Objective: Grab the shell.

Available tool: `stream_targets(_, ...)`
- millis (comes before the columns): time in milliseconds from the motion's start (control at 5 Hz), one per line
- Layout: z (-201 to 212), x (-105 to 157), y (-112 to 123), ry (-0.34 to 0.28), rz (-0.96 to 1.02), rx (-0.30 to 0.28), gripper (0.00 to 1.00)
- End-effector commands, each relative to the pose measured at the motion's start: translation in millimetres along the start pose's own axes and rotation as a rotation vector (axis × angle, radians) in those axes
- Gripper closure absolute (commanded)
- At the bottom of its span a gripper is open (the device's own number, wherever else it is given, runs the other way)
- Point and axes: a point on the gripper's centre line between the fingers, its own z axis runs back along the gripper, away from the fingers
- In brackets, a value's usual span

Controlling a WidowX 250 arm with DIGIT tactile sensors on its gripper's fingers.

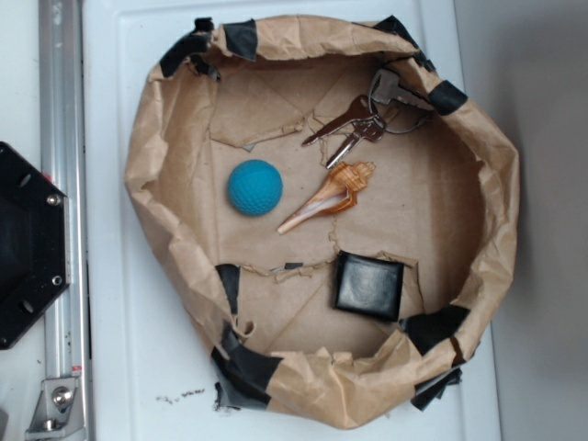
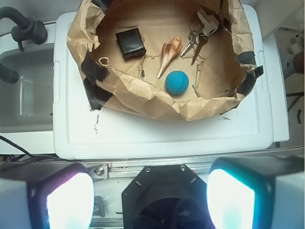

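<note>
A crumpled brown paper basin [image 1: 156, 175] holds a black box [image 1: 368, 286], teal ball [image 1: 254, 187], the shell [image 1: 331, 194] just right of the ball, and keys [image 1: 363, 119]. The hand [image 2: 151, 198] hangs released, well apart.

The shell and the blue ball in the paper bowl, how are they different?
The shell is long and thin, tapering to a pale point; the ball is round. The shell is striped orange-brown and cream; the ball is plain teal with dimples. The shell's wide end lies close by the keys; the ball sits farther from them. Both rest loose on the brown paper, untouched by the gripper.
</note>
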Motion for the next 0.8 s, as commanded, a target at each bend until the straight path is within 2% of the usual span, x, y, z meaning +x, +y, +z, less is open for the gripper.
stream_targets(0,0,0,0,0.000,0.000,0.000,0.00)
stream_targets(200,-52,44,32,-0.063,0.067,-0.055,0.00)
stream_targets(400,-81,87,42,-0.106,0.140,-0.057,0.00)
stream_targets(600,-102,125,46,-0.136,0.348,-0.072,0.00)
